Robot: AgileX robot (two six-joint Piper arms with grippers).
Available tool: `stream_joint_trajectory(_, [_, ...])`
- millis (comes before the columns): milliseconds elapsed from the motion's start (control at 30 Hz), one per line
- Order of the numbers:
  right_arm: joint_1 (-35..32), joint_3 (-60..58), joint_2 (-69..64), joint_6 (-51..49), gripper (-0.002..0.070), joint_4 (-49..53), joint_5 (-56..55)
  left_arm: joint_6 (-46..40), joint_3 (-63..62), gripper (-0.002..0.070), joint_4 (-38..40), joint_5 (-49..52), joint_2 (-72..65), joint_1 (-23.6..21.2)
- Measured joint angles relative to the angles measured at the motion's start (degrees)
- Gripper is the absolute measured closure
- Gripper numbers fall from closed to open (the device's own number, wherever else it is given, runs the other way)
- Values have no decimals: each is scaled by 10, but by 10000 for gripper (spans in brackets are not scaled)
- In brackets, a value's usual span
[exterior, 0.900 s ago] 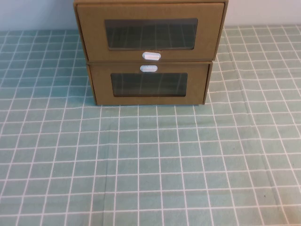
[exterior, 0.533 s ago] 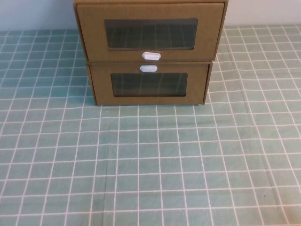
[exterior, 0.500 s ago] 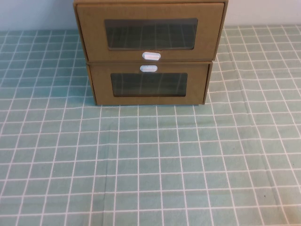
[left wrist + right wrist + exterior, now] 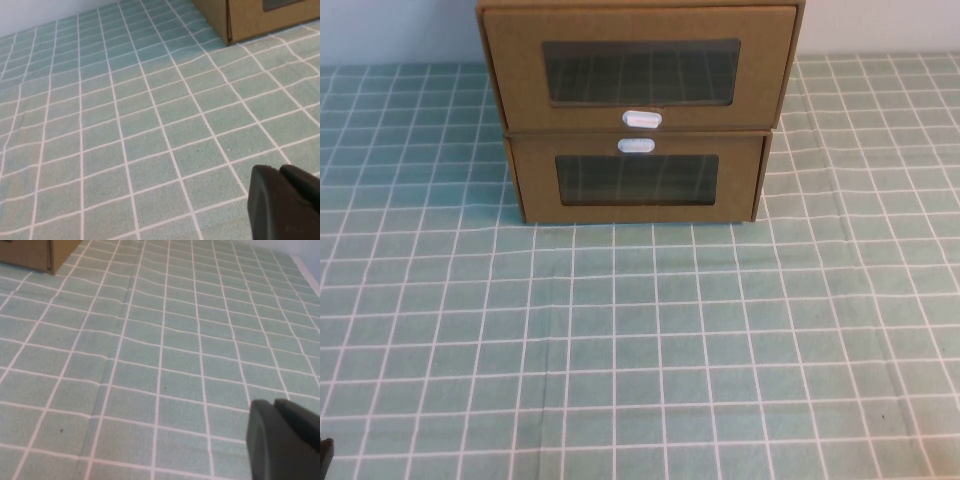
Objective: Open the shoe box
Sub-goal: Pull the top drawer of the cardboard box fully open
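No legible text, brand, number, sign. White tabs (image 4: 642,119) on shoe box (image 4: 515,85) fronts: nothing readable.

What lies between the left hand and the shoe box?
Only bare checked cloth, per the left wrist view; the left hand sits near-left, right hand near-right, both short of the shoe box.

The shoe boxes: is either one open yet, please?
No: both shoe boxes sit shut, with the left hand and right hand low over the cloth, apart from them.
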State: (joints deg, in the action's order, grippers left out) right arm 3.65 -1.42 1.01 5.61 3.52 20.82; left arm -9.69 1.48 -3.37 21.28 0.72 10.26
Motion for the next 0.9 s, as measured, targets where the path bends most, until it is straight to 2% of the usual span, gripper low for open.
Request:
stream_joint_trajectory(367, [0, 0, 0, 0, 689, 0, 0, 13, 0, 680, 11, -9, 0, 0])
stream_joint_trajectory(567, [0, 0, 0, 0, 689, 0, -48, 14, 0, 680, 13, -69, 0, 0])
stream_joint_trajectory(700, [0, -1, 0, 0, 689, 0, -165, 17, 0, 680, 16, -168, 0, 0])
stream_joint_trajectory(900, [0, -1, 0, 0, 689, 1, -416, 79, 0, 680, 18, -402, 0, 0])
